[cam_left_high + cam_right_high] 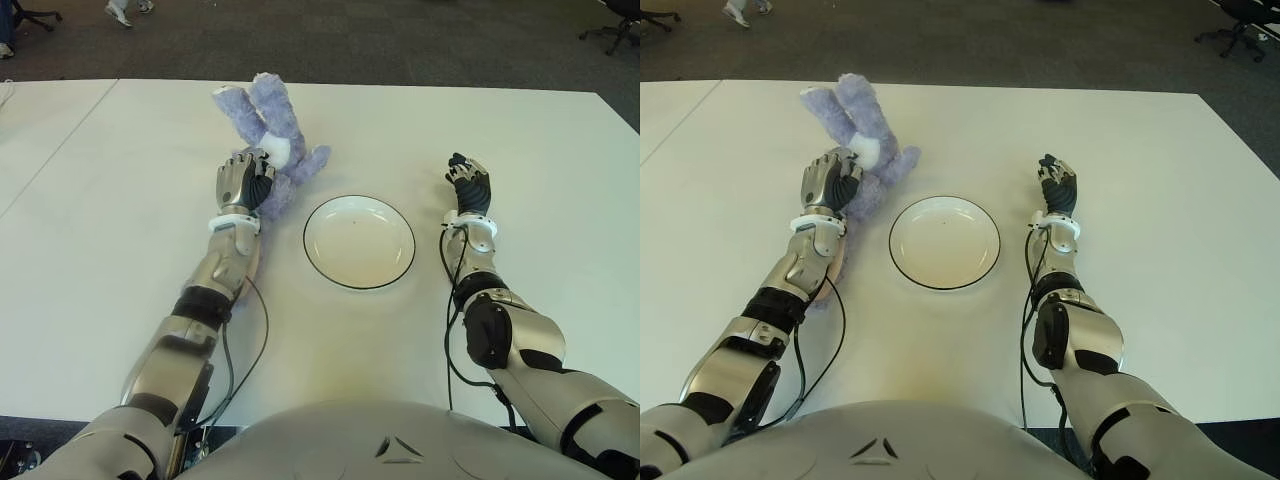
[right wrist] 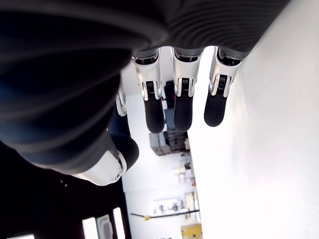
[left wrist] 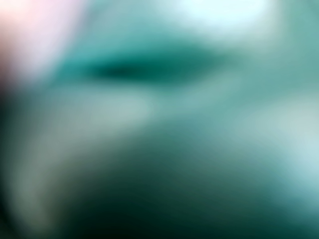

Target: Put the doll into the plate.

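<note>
A purple plush bunny doll (image 1: 268, 115) lies on the white table (image 1: 120, 250), just beyond and left of the plate, legs pointing away from me. My left hand (image 1: 245, 180) sits on the doll's body with its fingers curled into the plush. The left wrist view is only a blur and shows nothing of the hand. The white plate (image 1: 359, 242) with a dark rim stands empty at the table's middle. My right hand (image 1: 469, 183) shows to the right of the plate; its fingers (image 2: 182, 107) hang relaxed and hold nothing.
A seam (image 1: 60, 150) to a second white table runs along the left. Dark carpet (image 1: 350, 40) lies beyond the far edge, with chair bases (image 1: 610, 30) and a person's feet (image 1: 120, 10) there. Black cables (image 1: 446, 300) trail along both forearms.
</note>
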Robot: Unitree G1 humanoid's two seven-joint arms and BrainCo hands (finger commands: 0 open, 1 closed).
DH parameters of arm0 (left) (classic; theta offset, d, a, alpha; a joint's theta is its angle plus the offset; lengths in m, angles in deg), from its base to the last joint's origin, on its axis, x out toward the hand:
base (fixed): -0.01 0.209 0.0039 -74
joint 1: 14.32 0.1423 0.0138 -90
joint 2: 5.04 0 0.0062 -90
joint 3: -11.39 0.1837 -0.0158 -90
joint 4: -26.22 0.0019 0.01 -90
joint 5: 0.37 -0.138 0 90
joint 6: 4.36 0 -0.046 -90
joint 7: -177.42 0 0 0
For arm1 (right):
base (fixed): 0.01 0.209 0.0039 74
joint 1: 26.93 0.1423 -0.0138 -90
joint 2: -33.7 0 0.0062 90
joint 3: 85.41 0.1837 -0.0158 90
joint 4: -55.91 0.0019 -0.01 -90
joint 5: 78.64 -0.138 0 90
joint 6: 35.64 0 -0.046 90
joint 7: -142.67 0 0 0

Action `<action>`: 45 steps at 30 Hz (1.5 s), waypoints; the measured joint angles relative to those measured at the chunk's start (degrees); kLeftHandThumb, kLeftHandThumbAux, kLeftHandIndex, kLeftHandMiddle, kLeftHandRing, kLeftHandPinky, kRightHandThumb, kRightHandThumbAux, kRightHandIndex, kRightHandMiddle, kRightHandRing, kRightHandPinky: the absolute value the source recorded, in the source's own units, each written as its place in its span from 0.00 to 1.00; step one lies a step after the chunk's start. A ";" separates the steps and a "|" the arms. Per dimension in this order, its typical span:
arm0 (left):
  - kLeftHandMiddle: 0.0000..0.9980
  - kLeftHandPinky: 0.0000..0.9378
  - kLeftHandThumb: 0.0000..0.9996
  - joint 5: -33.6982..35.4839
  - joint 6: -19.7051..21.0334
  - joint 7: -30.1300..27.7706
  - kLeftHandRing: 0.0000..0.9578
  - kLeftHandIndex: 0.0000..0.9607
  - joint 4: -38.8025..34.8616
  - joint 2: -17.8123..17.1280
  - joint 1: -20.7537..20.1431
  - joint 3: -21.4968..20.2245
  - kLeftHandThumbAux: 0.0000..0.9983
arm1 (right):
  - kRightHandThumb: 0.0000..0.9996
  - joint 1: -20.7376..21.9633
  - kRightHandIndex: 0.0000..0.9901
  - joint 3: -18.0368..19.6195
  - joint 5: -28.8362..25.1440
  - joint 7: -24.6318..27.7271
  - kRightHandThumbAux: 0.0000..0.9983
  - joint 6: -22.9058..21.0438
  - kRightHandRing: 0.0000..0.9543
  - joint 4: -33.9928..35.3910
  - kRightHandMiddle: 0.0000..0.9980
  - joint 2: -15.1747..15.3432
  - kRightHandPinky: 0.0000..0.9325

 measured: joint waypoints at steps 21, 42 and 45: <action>0.82 0.86 0.75 0.36 9.01 -6.79 0.86 0.46 -11.53 -0.35 0.81 -0.50 0.69 | 0.70 -0.01 0.42 0.46 0.08 0.20 0.73 0.00 0.18 0.00 0.20 0.60 0.21; 0.83 0.87 0.75 -7.99 11.14 -9.90 0.87 0.46 -32.27 -2.69 1.86 2.19 0.69 | 0.69 -0.04 0.42 0.40 0.51 -0.31 0.73 0.00 0.18 -0.08 0.20 0.97 0.22; 0.82 0.86 0.75 -8.22 10.77 -10.42 0.86 0.46 -34.42 -2.93 1.85 2.18 0.69 | 0.69 -0.05 0.42 0.50 0.47 -0.23 0.73 0.00 0.18 -0.09 0.20 0.97 0.22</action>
